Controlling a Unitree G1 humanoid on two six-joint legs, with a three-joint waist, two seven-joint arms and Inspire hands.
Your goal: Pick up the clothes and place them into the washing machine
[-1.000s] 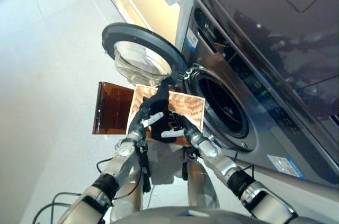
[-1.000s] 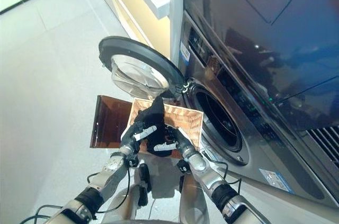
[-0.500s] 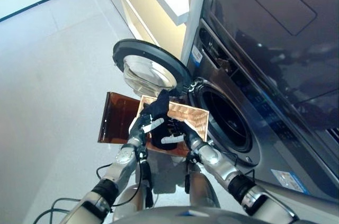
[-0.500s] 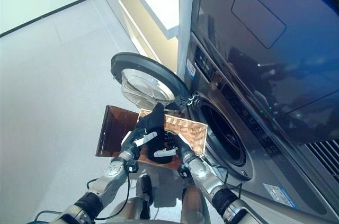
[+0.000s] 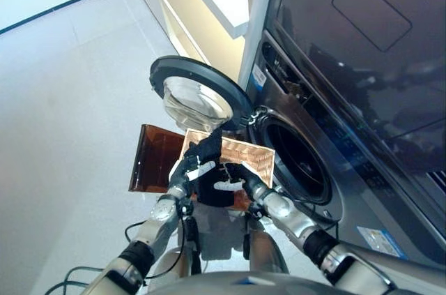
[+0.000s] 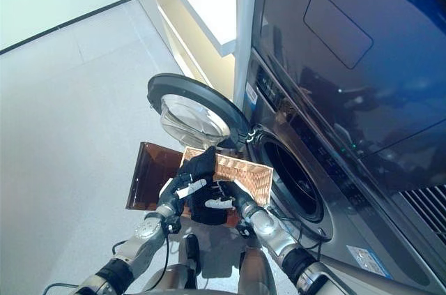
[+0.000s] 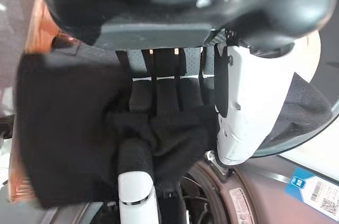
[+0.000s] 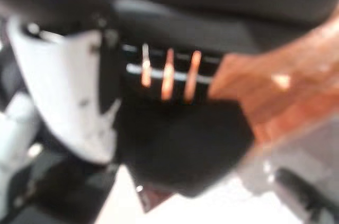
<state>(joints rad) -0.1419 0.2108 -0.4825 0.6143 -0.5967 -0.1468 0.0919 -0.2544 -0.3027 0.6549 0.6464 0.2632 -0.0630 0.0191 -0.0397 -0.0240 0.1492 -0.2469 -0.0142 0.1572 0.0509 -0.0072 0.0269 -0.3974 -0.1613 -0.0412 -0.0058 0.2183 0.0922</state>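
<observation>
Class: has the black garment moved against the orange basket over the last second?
No: the view shifted, but the black cloth garment stays over the orange plastic basket, held by left hand.

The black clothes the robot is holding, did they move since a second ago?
A little. The left hand still clutches the black clothes and has carried the bundle slightly up; much of the shift in the picture is the camera moving. Nothing was let go. The round door stays open, and the brown basket stays on the floor below.
</observation>
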